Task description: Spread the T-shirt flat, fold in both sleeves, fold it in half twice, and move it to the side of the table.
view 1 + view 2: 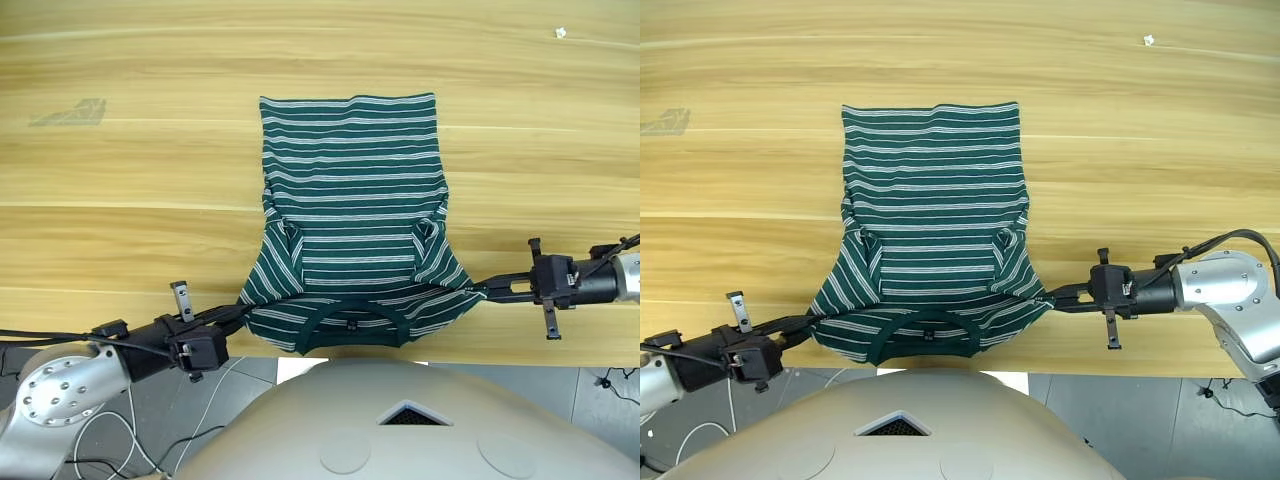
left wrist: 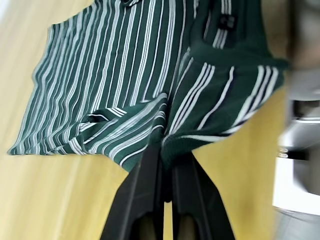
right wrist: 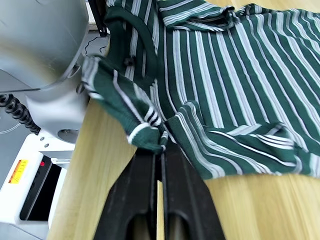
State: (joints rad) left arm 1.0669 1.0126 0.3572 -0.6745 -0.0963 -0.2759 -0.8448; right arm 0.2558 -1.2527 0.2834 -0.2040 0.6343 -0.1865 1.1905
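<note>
The left gripper (image 2: pixel 167 156) has its jaws pressed together on the shoulder corner of the T-shirt (image 1: pixel 350 210), a fold of striped cloth pinched at the fingertips. The right gripper (image 3: pixel 162 144) is closed the same way on the opposite shoulder corner, with the cloth bunched at its tips. In the head views the two grippers sit at either side of the shirt's collar end, the left at its left corner, the right at its right corner, each arm reaching outward away from the shirt.

The T-shirt is dark green with thin white stripes. It lies on the wooden table (image 1: pixel 130 200) with its collar (image 1: pixel 350 322) toward the robot, close to the table's near edge, and its straight hem at the far end. Both sleeves (image 1: pixel 288 236) are turned inward over the body, which lies mostly flat and widens toward the gripped shoulders.

Well beyond the shirt's hem, off to the right, lies a small white scrap (image 1: pixel 560 32). Off to the left of the hem is a faint grey mark (image 1: pixel 70 112) on the wood.
</note>
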